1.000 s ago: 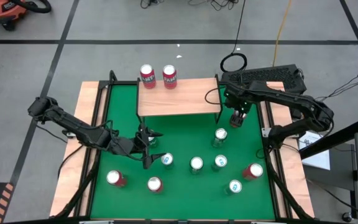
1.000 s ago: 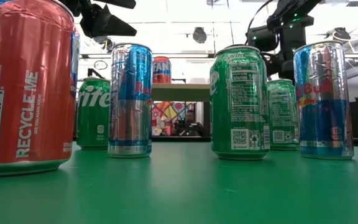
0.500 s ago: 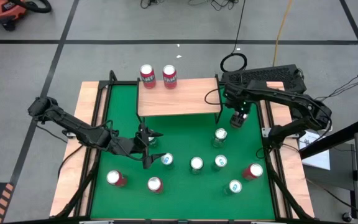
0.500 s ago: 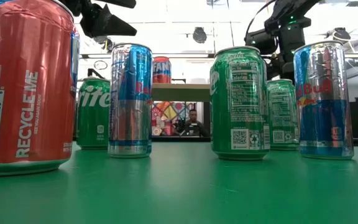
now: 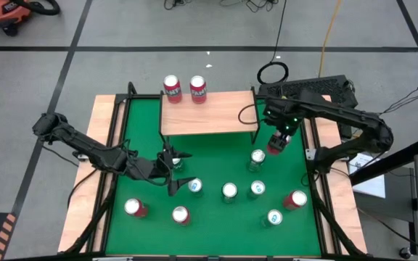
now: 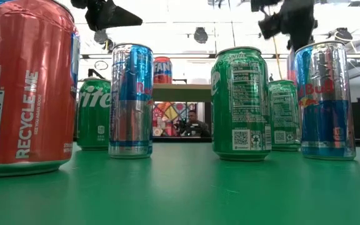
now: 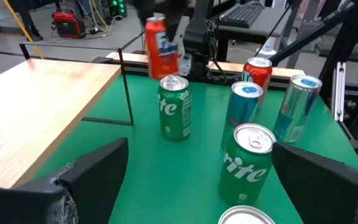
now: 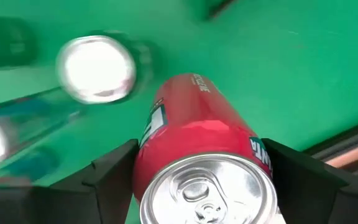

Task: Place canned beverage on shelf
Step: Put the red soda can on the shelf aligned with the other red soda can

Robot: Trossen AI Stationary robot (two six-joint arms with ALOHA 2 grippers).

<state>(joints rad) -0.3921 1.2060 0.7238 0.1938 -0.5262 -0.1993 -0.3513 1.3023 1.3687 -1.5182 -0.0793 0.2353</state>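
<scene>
Green worktop (image 5: pixel 216 170) on a grey floor, light-wood shelf (image 5: pixel 209 114) raised on thin black legs at its far edge: the landmark for all that follows. On the shelf's far left corner, two red cans (image 5: pixel 173 88) upright and side by side, probably earlier deliveries packed together to leave board free. Down from the shelf's left leg, left gripper (image 5: pixel 173 172) high over the green, fingers spread wide and empty, a green can (image 7: pixel 250 162) standing just ahead between them; seemingly waiting or lining up for its own pick. Across the near half, well clear of the shelf, a scatter of upright cans, green, silver-blue and red, stock yet to be moved. Just off the shelf's right leg, right gripper (image 5: pixel 277 142) raised above the worktop, fingers (image 8: pixel 114 171) pressed on either side of a red can (image 8: pixel 197 143), rim up toward the wrist, body hanging below and clear of the green. Can (image 7: pixel 160 46) lifted beside the board's right end, not yet over it; judged mid-carry, held high enough to clear the edge before setting down.
</scene>
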